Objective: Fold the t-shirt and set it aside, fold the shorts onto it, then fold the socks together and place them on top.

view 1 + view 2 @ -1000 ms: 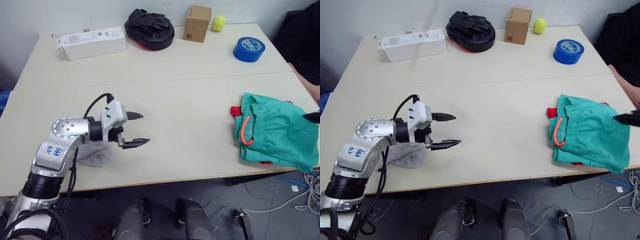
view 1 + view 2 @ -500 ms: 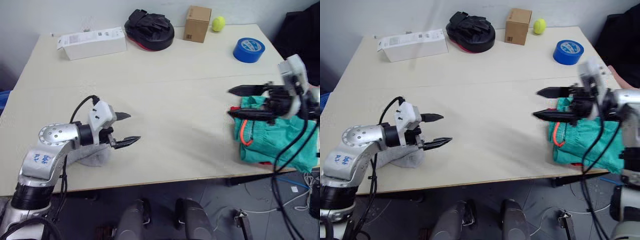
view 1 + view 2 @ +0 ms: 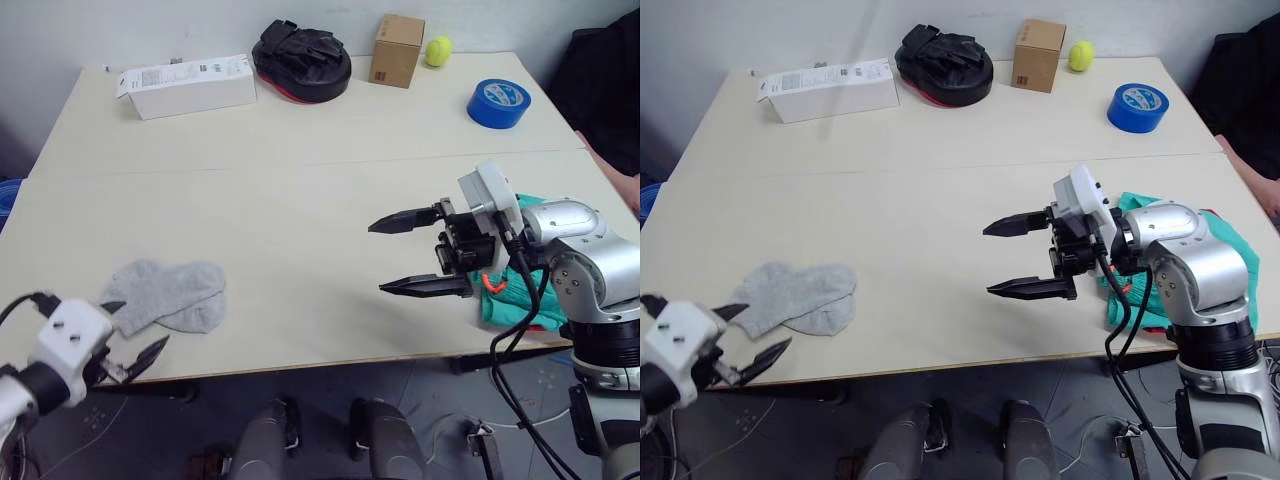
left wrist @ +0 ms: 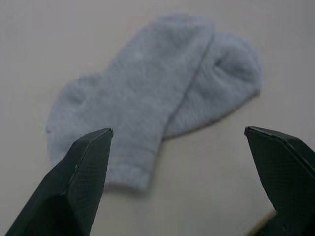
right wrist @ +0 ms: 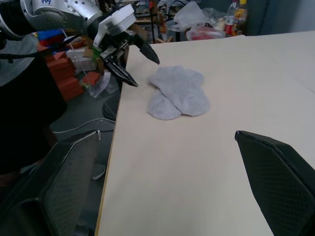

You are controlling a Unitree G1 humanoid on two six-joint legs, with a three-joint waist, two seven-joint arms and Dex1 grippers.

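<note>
1. The shorts [image 3: 520, 300] are largely covered by the right arm; a teal edge and a bit of orange drawstring show beside the right gripper [image 3: 405, 255].
2. The t-shirt [image 3: 1218, 216] shows as a thin red sliver behind that arm.
3. One sock of the socks [image 3: 165, 295] lies over the other, hiding part of it.
4. A person's hand [image 3: 630, 190] is cut off by the frame edge.
</note>
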